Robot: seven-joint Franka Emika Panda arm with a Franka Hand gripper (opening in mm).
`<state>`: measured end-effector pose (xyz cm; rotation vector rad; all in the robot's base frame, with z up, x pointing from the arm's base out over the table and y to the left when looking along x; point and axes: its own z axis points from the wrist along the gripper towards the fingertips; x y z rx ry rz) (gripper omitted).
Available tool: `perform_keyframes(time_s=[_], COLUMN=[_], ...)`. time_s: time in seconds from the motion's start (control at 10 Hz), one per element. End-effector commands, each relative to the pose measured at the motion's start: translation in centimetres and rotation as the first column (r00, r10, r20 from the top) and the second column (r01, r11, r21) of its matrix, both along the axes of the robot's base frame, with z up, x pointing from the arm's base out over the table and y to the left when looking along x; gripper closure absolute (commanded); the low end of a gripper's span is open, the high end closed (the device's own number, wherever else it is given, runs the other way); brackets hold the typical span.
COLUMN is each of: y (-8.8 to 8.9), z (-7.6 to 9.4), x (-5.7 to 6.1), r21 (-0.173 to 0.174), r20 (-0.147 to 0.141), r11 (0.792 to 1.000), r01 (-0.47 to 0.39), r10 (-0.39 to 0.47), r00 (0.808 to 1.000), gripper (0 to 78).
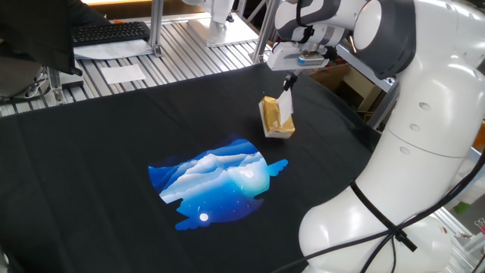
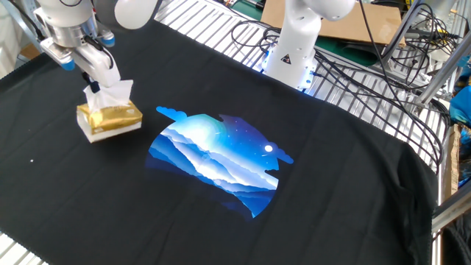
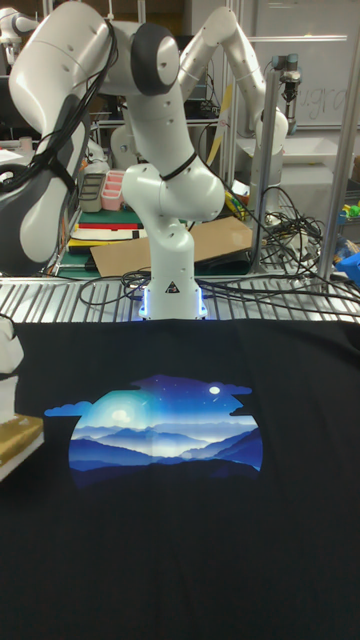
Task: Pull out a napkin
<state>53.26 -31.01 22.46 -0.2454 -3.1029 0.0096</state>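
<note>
A small yellow-tan tissue box (image 1: 276,117) (image 2: 109,119) hangs above the black cloth, and its edge shows at the left of the tall fixed view (image 3: 18,438). A white napkin (image 2: 110,90) (image 1: 284,101) sticks up out of its top slot. My gripper (image 2: 97,72) (image 1: 289,82) hangs just above the box, shut on the napkin's upper end. The box looks slightly tilted, with all of it lifted off the cloth.
The black cloth (image 2: 309,140) carries a blue mountain print (image 2: 221,158) beside the box. A second robot base (image 2: 294,44) and cables (image 2: 375,66) stand at the far side. A keyboard (image 1: 110,32) and a white paper sheet (image 1: 123,73) lie on the slatted table beyond the cloth.
</note>
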Motion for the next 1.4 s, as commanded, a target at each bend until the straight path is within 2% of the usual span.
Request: perform_keyframes(time_s=[0.1,1.4], y=[-0.1,-0.3], z=[2.1,3.6], x=[-0.1,-0.7], r21=[-0.011,-0.013], r20=[-0.027,-0.028], r11=[1.0,1.0], r01=[-0.003,0.003], r10=[0.003,-0.003], r00=[1.0,1.0], gripper=[75.0,75.0])
